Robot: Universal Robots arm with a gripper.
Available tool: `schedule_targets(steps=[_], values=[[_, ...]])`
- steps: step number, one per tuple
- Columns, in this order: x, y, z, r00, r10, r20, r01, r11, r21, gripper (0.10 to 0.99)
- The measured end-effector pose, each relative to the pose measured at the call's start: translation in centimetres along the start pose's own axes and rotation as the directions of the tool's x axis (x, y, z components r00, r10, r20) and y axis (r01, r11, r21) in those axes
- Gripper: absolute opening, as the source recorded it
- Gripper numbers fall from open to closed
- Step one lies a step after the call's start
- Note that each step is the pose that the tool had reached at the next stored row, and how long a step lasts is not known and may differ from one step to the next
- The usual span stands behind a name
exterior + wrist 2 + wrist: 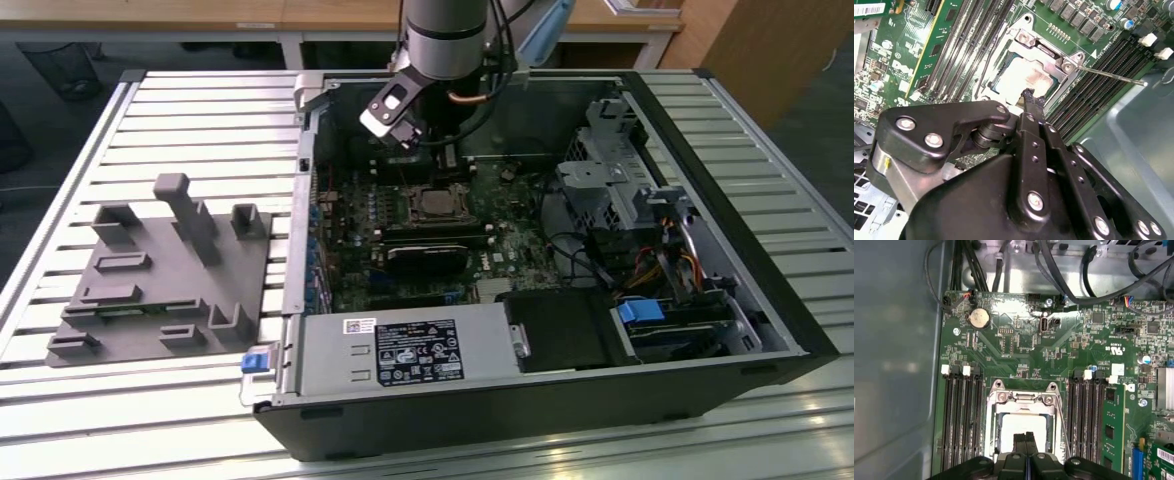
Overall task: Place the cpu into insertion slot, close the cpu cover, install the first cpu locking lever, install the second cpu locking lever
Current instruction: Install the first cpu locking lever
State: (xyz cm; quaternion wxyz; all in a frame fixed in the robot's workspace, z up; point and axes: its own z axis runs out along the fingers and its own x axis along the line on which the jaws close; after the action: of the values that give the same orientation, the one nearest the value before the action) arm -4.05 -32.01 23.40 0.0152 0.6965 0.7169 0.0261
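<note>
The cpu point(1021, 426) lies flat in the insertion slot on the green board, its pale metal top showing through the window of the cpu cover point(1000, 405). The silver cover is down over it, so the slot itself is hidden. One thin locking lever point(1114, 76) sticks out loose from the socket corner; in the first wrist view it runs slanted along the socket's side point(1063, 425). My gripper point(1025, 437) is shut with nothing between its fingers, its tips just above the cpu's edge point(1028, 94). In the exterior view the gripper point(441, 165) reaches down into the case.
Long black memory slots point(961, 425) flank the socket on both sides. Cables point(1089, 285) hang over the board's far edge. The case wall point(894, 365) is close by. A power supply point(400, 352) and drive cage point(621, 190) fill the case. A grey fixture point(160, 270) sits on the table.
</note>
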Motion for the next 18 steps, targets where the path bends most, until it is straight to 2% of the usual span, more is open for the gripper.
schedule_targets(steps=[4, 9, 14, 18], values=[[0.00, 0.00, -0.01, 1.0000, -0.008, -0.0003, 0.008, 1.0000, 0.000, 0.106], [0.00, 0.00, -0.01, 0.9957, -0.092, -0.0053, 0.092, 0.9957, 0.001, 0.106], [0.00, 0.00, -0.01, 0.9834, -0.181, -0.0107, 0.181, 0.9835, 0.002, 0.106], [0.00, 0.00, -0.01, 0.9674, -0.253, -0.0151, 0.253, 0.9675, 0.002, 0.106]])
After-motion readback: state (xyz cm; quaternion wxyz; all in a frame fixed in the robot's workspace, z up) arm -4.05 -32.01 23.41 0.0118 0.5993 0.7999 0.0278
